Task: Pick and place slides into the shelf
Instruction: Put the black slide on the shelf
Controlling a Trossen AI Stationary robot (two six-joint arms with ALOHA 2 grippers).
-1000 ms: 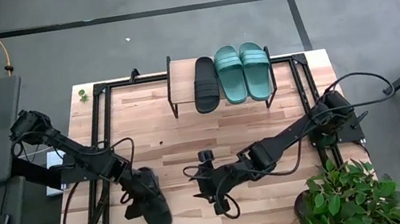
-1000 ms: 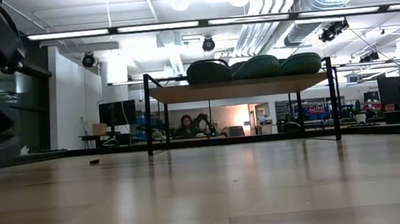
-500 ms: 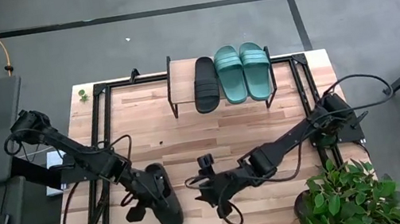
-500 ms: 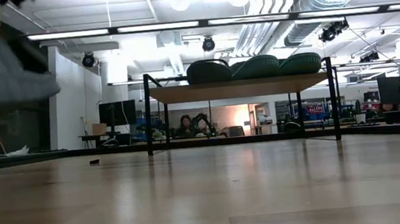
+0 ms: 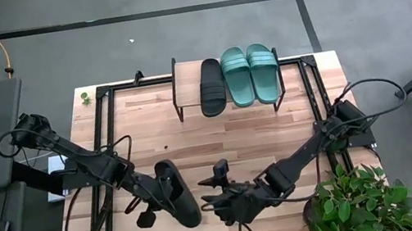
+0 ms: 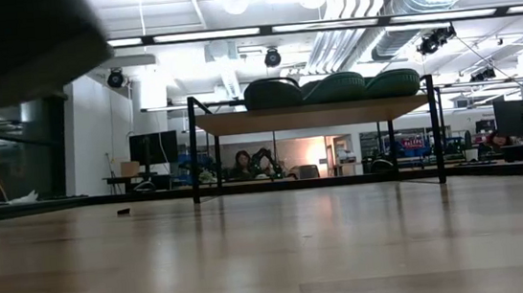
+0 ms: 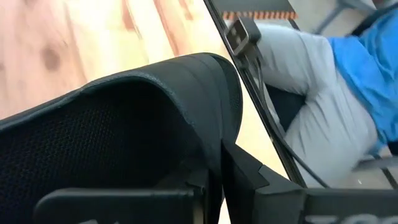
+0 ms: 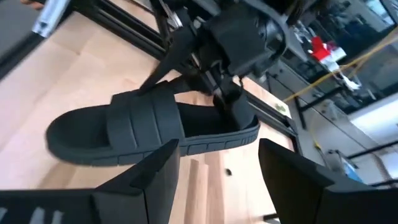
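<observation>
A black slide [image 5: 175,193], wide ribbed strap, is held clear of the light plank tabletop [image 5: 217,134] near its front edge, pinched at the strap by the nearly closed left gripper [image 5: 154,192]. The right gripper [image 5: 219,205] is seen just beside it, fingers half open, holding nothing. Three slides are counted on the shelf [image 5: 186,88] at the back: one black [image 5: 211,86], two teal-green [image 5: 249,74]; grey floor all round, a potted plant [image 5: 358,203] at the front right corner.

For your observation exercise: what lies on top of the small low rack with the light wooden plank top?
On the small wooden-topped rack lie three sandals side by side: one black ribbed-strap slide and two teal-green slides. The plank beneath them is covered; its left part is bare.
</observation>
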